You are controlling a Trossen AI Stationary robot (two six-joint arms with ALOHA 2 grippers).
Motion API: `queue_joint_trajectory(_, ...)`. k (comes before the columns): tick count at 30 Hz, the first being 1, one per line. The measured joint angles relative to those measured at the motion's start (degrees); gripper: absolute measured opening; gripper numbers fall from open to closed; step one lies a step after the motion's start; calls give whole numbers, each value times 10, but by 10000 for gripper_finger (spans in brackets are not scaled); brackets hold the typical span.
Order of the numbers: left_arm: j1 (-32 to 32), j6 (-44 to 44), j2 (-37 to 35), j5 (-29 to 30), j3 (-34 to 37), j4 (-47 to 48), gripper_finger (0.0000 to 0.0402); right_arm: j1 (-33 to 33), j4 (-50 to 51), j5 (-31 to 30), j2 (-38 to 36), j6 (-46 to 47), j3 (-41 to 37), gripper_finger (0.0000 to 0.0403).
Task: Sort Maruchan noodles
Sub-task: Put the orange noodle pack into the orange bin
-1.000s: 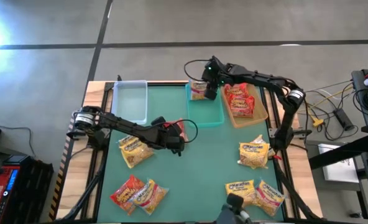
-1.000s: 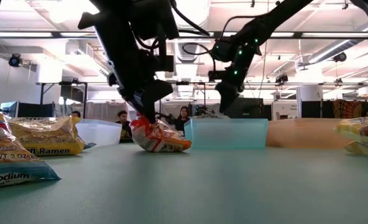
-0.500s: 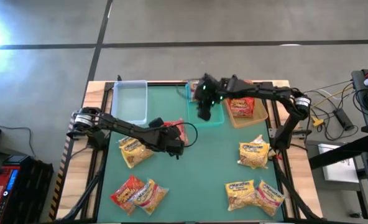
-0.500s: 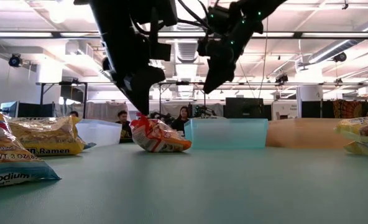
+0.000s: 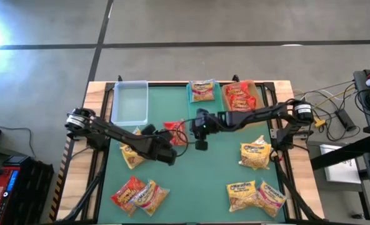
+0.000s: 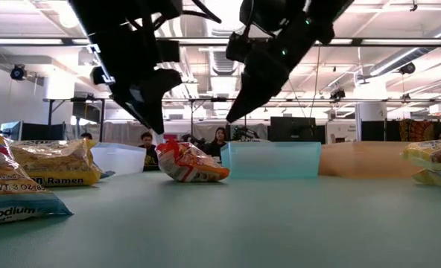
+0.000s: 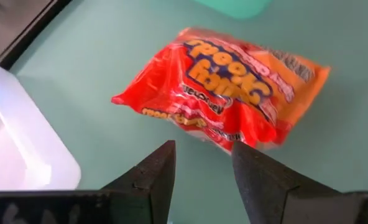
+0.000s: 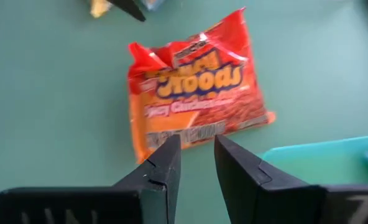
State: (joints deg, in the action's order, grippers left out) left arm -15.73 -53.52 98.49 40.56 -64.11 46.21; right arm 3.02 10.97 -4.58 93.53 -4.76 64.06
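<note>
Hovering the left tool (image 7: 202, 158) above the tabletop (image 5: 204, 175) with its fingers parted and nothing between them, just past the red noodle packet (image 5: 175, 132) on the side facing away from the teal bin (image 5: 221, 115). Leaving that packet lying flat and free on the tabletop, just beside the teal bin's near corner, touching neither tool. Bringing the right tool (image 8: 196, 152) in low from the teal bin's side, fingers parted only narrowly and holding nothing, with the packet sitting just ahead of the tips rather than between them. Judging the placement as a hand-over spot: parking the red packet mid-table, within the right arm's reach, since the tan bin (image 5: 263, 109) right next to the teal bin is already collecting red packets. Keeping one yellow packet (image 5: 202, 91) inside the teal bin, and leaving the other yellow and mixed packets scattered well apart from the teal bin, toward the tabletop's near edge. Needing, most likely, a wider opening on the right tool before closing over the crinkly packet.
</note>
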Motion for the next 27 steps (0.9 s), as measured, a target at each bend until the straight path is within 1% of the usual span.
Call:
queue_joint_trajectory(2, 0, -9, -14, 5, 26, -41, 142, -7, -60, -15, 2, -10, -31, 81)
queue_joint_trajectory(7, 6, -20, -46, 8, 86, -132, 142, -8, -216, -15, 4, 3, -103, 69)
queue_joint_trajectory(9, 11, -31, -59, 9, 112, -162, 142, -8, -264, -17, 4, 16, -122, 66)
queue_joint_trajectory(11, 16, -41, -73, 10, 144, -214, 142, -7, -293, -17, 4, 25, -137, 64)
queue_joint_trajectory(15, 26, -43, -93, 9, 220, -368, 142, -9, -309, -19, 4, 40, -154, 63)
queue_joint_trajectory(17, 29, -43, -98, 9, 252, -435, 142, -11, -310, -32, 4, 49, -159, 63)
queue_joint_trajectory(20, 35, -46, -104, 9, 288, -510, 142, -12, -310, -36, 13, 55, -162, 63)
queue_joint_trajectory(23, 43, -50, -105, 9, 307, -546, 142, -13, -312, -36, 30, 64, -157, 63)
queue_joint_trajectory(27, 57, -70, -105, 9, 319, -548, 142, -13, -314, -56, 60, 70, -150, 63)
